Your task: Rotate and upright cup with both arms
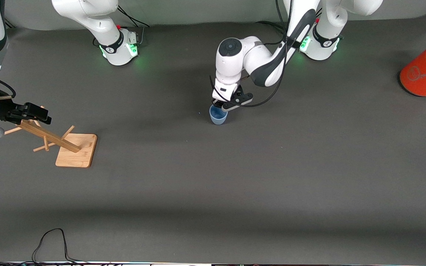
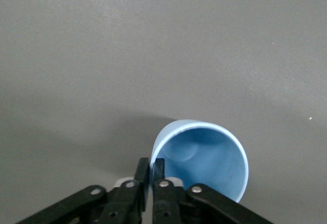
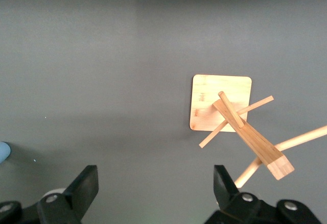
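The pale blue cup (image 1: 218, 115) is mouth-up at the middle of the dark mat, its base at or just above the surface. My left gripper (image 1: 218, 108) comes down on it from above. In the left wrist view the left gripper (image 2: 152, 163) is shut on the cup's rim, one finger inside and one outside the wall, and the cup (image 2: 204, 157) shows its open inside. My right gripper (image 1: 43, 115) waits over the wooden rack at the right arm's end of the table. In the right wrist view it (image 3: 156, 175) is open and empty, and the cup (image 3: 2, 152) shows only as a sliver at the frame's edge.
A wooden peg rack (image 1: 77, 149) on a square base stands under the right gripper, and it also shows in the right wrist view (image 3: 220, 101). An orange-red can (image 1: 425, 72) with a grey lid sits at the left arm's end. A black cable (image 1: 50, 240) lies at the mat's front edge.
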Controlling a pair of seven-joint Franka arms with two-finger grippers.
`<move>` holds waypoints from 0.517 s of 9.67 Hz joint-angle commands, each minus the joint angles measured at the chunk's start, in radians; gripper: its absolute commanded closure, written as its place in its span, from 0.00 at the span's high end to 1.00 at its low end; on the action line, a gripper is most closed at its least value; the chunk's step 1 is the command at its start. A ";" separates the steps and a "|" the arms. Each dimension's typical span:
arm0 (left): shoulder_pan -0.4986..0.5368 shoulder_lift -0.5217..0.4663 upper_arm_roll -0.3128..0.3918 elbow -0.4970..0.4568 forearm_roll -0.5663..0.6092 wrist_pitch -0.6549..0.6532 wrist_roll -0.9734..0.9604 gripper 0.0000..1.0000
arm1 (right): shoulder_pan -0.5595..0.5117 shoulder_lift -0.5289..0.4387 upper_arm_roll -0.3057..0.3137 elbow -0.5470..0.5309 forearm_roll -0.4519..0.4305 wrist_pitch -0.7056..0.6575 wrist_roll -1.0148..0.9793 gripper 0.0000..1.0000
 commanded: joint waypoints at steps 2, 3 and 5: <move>0.006 -0.013 0.004 0.076 0.018 -0.149 -0.032 1.00 | 0.011 -0.015 -0.014 -0.018 -0.012 0.022 -0.037 1.00; 0.030 -0.022 0.007 0.128 0.018 -0.217 -0.015 1.00 | 0.009 -0.012 -0.014 -0.010 -0.012 0.021 -0.037 1.00; 0.110 -0.030 0.003 0.246 0.003 -0.425 0.178 1.00 | 0.008 -0.009 -0.017 0.010 -0.010 0.021 -0.035 1.00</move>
